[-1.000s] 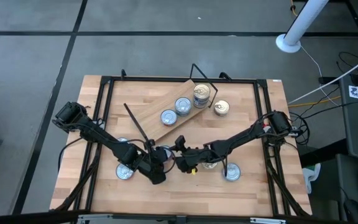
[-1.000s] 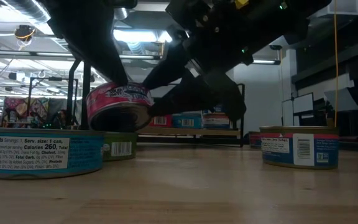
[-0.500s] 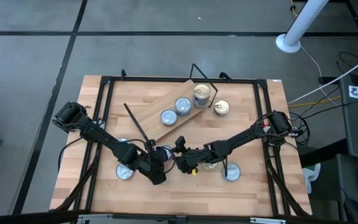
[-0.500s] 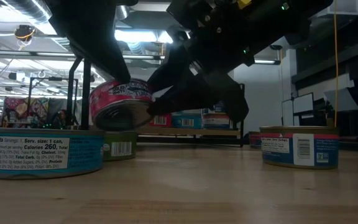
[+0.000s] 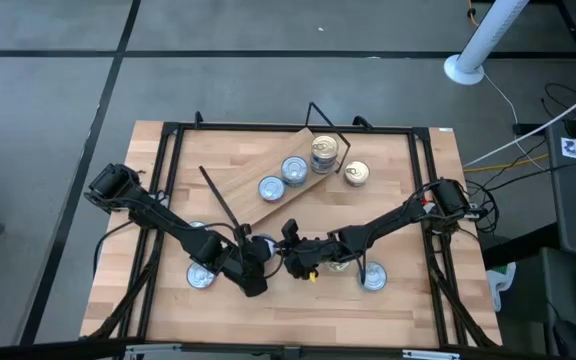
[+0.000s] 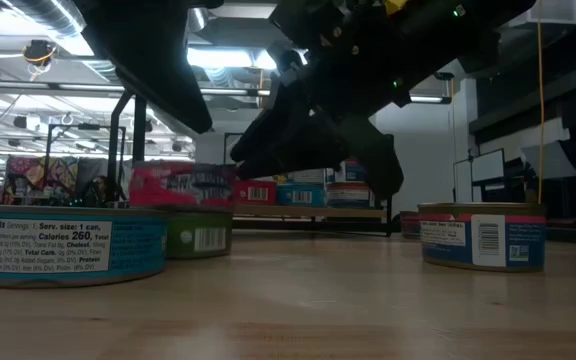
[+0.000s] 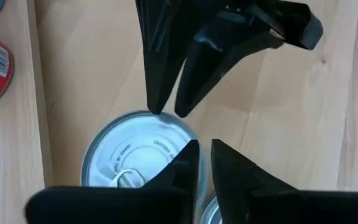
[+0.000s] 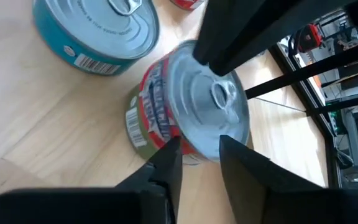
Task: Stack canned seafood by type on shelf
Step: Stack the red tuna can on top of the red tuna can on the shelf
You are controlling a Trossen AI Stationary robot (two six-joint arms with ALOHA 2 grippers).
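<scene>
Red-labelled tin, flat and round, silver pull-tab lid, is set atop a green-labelled tin near the table's centre. Right gripper and left gripper are placed at opposite rims, fingers slightly parted, nothing visibly clamped. Edges are best squared before release; smooth metal lids are judged slippery. Shelf, pale wood plank with black wire ends, lies farther off, carrying more tins.
</scene>
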